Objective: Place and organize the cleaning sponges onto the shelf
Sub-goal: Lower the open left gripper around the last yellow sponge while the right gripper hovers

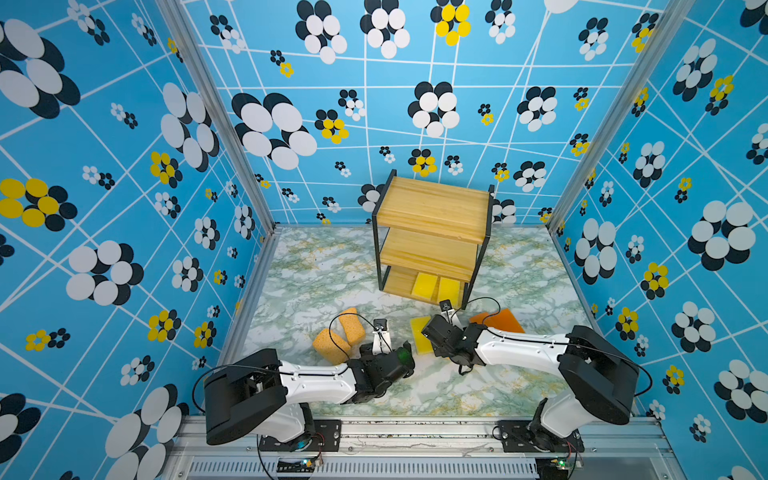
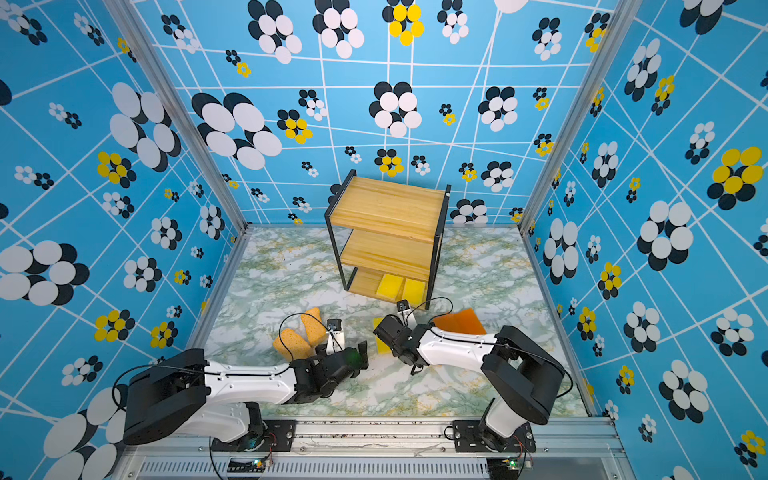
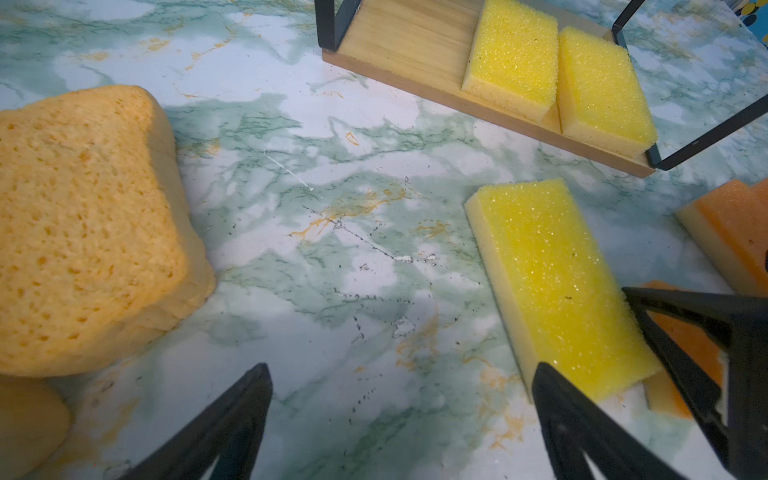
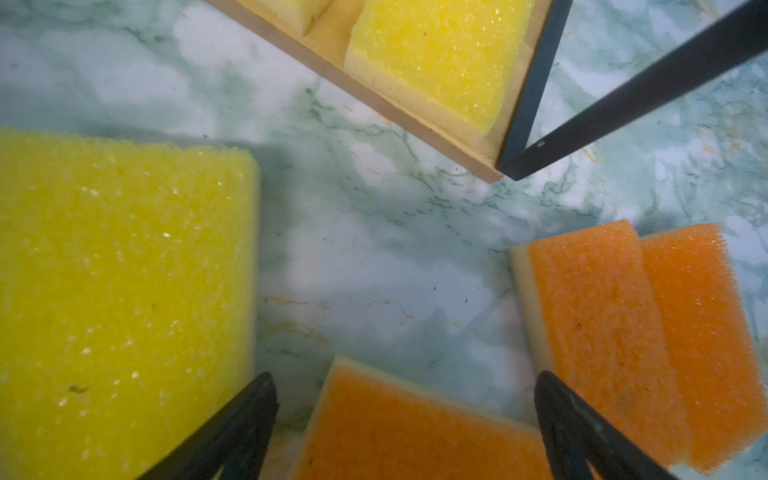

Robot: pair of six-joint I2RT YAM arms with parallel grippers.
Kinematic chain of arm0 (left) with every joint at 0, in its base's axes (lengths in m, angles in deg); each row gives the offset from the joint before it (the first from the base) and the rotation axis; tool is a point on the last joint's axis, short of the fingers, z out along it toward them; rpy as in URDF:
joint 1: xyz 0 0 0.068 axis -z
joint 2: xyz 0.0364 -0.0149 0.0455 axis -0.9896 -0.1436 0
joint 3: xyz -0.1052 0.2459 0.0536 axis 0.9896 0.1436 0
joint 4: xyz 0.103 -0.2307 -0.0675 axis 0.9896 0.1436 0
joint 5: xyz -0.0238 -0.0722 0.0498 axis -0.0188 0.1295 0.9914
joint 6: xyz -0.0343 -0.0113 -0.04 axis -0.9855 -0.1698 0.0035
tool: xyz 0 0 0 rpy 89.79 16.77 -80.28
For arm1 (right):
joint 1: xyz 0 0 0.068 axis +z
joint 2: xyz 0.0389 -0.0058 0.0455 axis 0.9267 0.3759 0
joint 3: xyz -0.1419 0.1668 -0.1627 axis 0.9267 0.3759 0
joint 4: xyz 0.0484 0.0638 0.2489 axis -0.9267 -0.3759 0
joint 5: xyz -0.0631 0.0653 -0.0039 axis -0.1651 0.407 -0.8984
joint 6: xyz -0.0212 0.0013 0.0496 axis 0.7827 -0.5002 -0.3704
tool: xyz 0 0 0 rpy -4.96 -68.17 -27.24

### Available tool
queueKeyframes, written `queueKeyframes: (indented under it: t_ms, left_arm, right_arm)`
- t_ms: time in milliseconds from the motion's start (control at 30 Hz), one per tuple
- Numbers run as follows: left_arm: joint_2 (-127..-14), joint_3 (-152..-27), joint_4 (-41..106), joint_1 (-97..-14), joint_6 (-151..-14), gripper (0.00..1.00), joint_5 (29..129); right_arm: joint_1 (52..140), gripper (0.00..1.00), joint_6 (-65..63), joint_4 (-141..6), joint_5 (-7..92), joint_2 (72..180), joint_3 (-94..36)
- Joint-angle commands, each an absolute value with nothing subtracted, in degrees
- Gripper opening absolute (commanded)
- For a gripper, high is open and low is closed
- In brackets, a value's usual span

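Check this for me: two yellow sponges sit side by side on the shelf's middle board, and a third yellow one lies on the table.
Wrong board: the two yellow sponges sit side by side on the bottom board of the shelf, not the middle one, as both top views show. The third yellow sponge does lie on the table.

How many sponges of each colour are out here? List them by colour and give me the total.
Yellow sponges: 3
Orange sponges: 3
Tan sponges: 2
Total: 8
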State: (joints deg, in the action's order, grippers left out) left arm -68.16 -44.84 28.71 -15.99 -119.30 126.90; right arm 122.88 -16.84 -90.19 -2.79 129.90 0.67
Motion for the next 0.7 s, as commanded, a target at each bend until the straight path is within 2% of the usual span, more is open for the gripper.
queueKeyframes:
  t_ms: [0, 267, 467, 667]
  left_arm:
    - [-66.5, -43.0, 30.7, -15.3, -121.2, 0.99, 128.9]
    - [-66.1, -40.9, 27.0, -14.5, -121.7, 0.99, 129.6]
    - [-73.9, -47.2, 24.4, -14.0, -109.0, 0.99, 126.6]
    - [-80.8, -50.0, 16.9, -14.0, -99.0, 0.99, 122.8]
  right_arm:
    - [124.8, 0.99, -15.4, -91.0, -3.3, 130.8, -1.6]
    - [124.9, 0.99, -9.6, -80.1, 7.7, 126.7, 1.2]
    - [122.6, 0.99, -10.4, -80.3, 7.3, 120.5, 4.3]
    - [116.8, 0.99, -10.4, -81.9, 8.1, 107.6, 11.2]
